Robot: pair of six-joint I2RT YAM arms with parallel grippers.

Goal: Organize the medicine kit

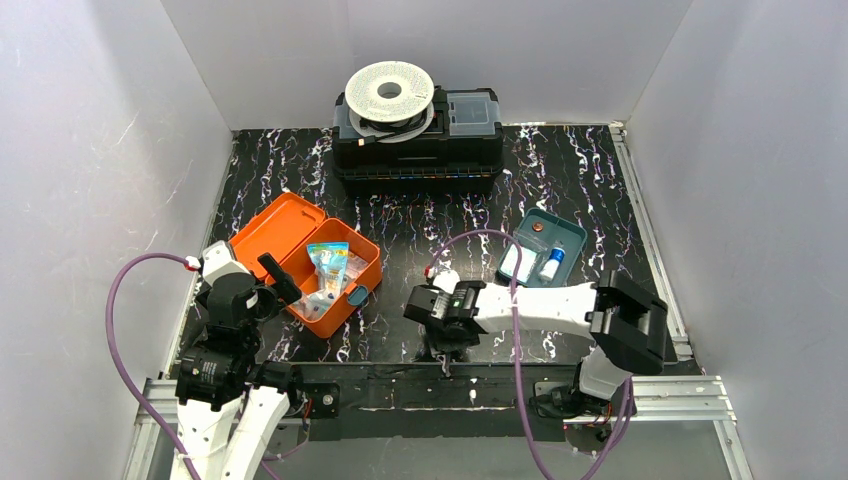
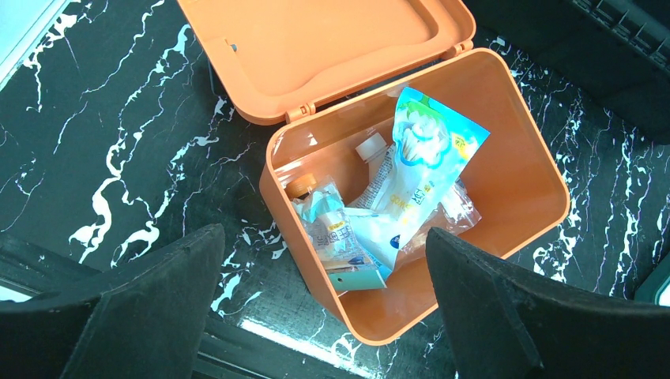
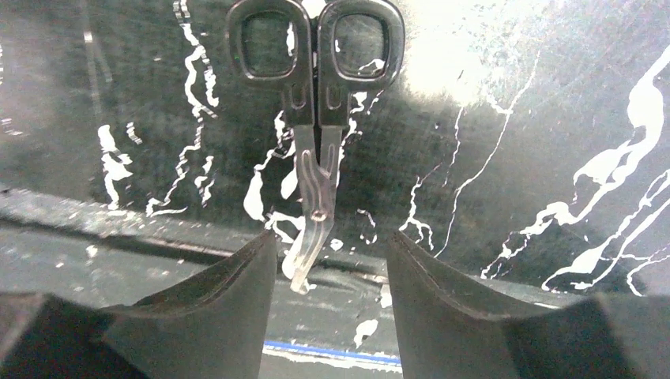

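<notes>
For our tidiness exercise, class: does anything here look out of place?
The scissors lie loose on the table within the open right gripper, and the teal tray sits apart from the orange medicine kit, whose packets are jumbled.

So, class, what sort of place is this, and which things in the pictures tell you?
Most likely a robot lab test booth, not a home or clinic. Plain white walls box in a black marbled table, and the left arm and right arm are mounted on a metal rail at its near edge.
</notes>
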